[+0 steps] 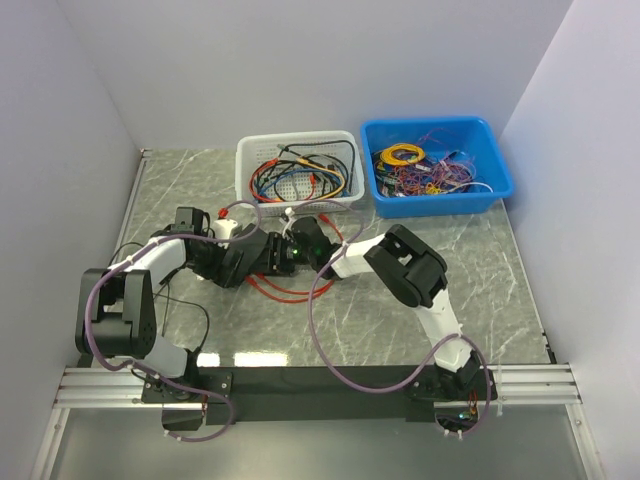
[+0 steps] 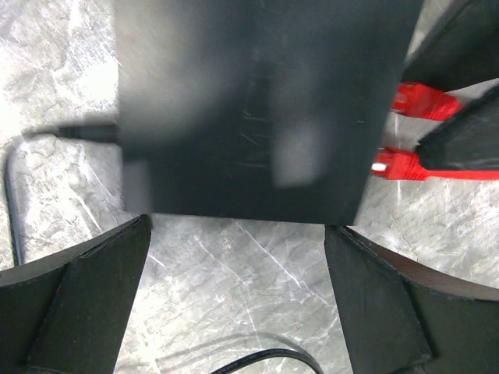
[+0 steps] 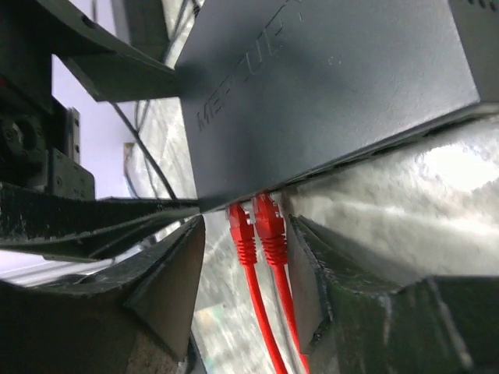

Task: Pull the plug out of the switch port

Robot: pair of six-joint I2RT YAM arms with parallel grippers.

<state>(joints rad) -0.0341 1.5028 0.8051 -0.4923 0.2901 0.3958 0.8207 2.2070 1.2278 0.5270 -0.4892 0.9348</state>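
Red plugs (image 3: 257,227) lie between the parted fingers (image 3: 168,273) of the right hand (image 3: 248,261).

The switch (image 3: 327,86) is a flat, thin, matte-black box with raised lettering on its top face, tilted between the left gripper's fingers. Its port edge faces the right gripper (image 3: 249,238), just ahead of the fingertips. A red plug (image 3: 241,224) and a second red plug (image 3: 269,218) sit side by side in neighbouring ports, and their red cables run back between that gripper's fingers. The box's opposite long edge lies against one finger of the left gripper (image 2: 238,241).
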